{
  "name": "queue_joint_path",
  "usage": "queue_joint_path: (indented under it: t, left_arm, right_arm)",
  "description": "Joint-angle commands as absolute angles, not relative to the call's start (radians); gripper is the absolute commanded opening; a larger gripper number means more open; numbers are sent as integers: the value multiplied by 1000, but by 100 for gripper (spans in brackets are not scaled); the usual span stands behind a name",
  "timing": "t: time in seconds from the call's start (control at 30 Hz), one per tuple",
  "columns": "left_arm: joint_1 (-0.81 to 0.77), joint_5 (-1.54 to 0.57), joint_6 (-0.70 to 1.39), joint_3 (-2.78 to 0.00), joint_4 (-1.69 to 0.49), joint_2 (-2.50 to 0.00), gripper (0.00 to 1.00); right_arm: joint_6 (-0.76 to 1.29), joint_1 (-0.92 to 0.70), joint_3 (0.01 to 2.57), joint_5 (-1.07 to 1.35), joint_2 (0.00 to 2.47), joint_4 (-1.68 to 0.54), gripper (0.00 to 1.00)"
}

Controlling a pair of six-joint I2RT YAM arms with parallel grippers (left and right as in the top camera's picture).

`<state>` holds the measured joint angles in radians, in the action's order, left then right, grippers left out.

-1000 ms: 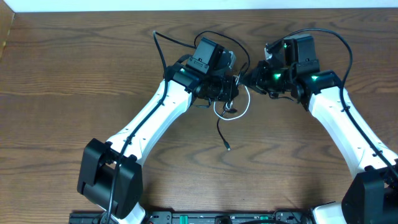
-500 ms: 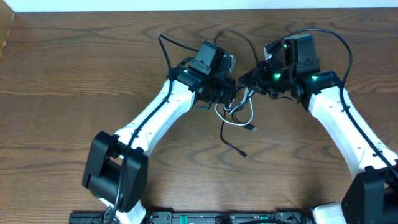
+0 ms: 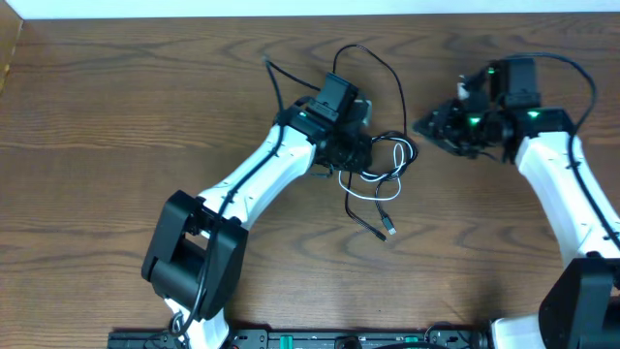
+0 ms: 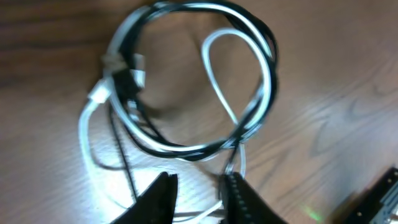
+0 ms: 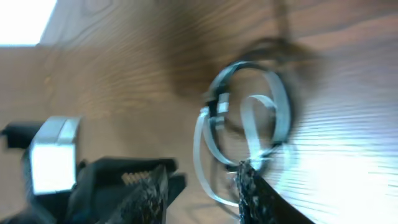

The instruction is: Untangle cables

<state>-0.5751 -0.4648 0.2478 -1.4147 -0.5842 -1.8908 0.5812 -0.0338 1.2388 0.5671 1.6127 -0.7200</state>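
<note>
The thin white cable and thin black cable lie in tangled loops on the wooden table, with a plug end at the front. My left gripper is at the left edge of the loops. In the left wrist view its jaws stand apart, a white strand crosses low between them, and the black loop lies beyond. My right gripper is open and empty, apart to the right of the loops. The blurred loops show ahead of its jaws.
A length of the thin black cable arcs over the table behind the loops. The left arm's wrist shows at the left of the right wrist view. The table's far edge runs along the top.
My right gripper has let go and pulled away to the right. My left arm has come down, and the loops have shifted right and spread, the black tail swinging right.
</note>
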Motion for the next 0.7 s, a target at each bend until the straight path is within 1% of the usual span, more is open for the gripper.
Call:
queue_joint_path:
  t: [0.0, 0.1, 0.17, 0.3, 0.47, 0.53, 0.67]
  left_arm:
    - [-622, -459, 186, -1411, -572, -1897, 33]
    - [-664, -457, 134, -1411, -556, -1900, 41]
    - [-679, -431, 127, -1411, -555, -1909, 41]
    - [-691, -310, 127, -1411, -543, -1962, 41]
    - [-691, -295, 96, -1411, -494, -2001, 41]
    - [-693, -319, 84, -1411, -480, -2016, 41]
    - [-693, -474, 24, -1411, -476, -2039, 42]
  right_arm:
    - [488, 15, 1248, 525, 1610, -757, 33]
    - [453, 59, 1248, 526, 1610, -791, 34]
    - [439, 70, 1248, 526, 1610, -804, 34]
    - [408, 71, 1248, 525, 1610, -818, 34]
    - [386, 71, 1248, 525, 1610, -831, 36]
    - [384, 71, 1248, 524, 1610, -833, 35]
    - [383, 71, 1248, 522, 1610, -835, 36]
